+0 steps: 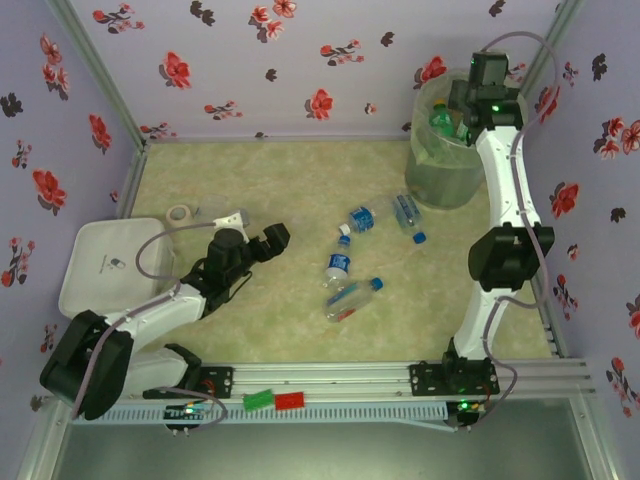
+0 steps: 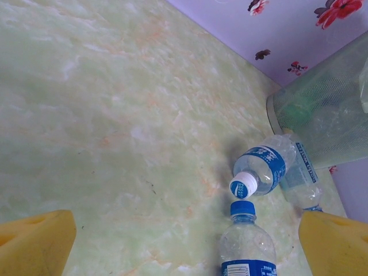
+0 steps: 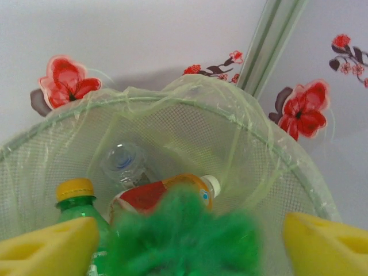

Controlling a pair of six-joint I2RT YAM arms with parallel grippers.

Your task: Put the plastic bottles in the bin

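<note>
Several clear plastic bottles with blue labels lie mid-table: one (image 1: 362, 217), one (image 1: 408, 215) beside the bin (image 1: 440, 180), one (image 1: 338, 265) and one (image 1: 352, 298). My left gripper (image 1: 270, 240) hovers open left of them, and its wrist view shows a white-capped bottle (image 2: 264, 167) and a blue-capped bottle (image 2: 247, 244) ahead. My right gripper (image 1: 467, 108) stands open over the bin. A blurred green bottle (image 3: 184, 236) is loose between its spread fingers. Inside the bin (image 3: 276, 149) lie an amber bottle (image 3: 152, 195), a green bottle (image 3: 77, 207) and a clear one (image 3: 123, 164).
A flat white tray (image 1: 100, 260) sits at the left edge with a small tape roll (image 1: 181, 214) behind it. Flowered walls close in the back and both sides. Red and green blocks (image 1: 275, 400) rest on the front rail.
</note>
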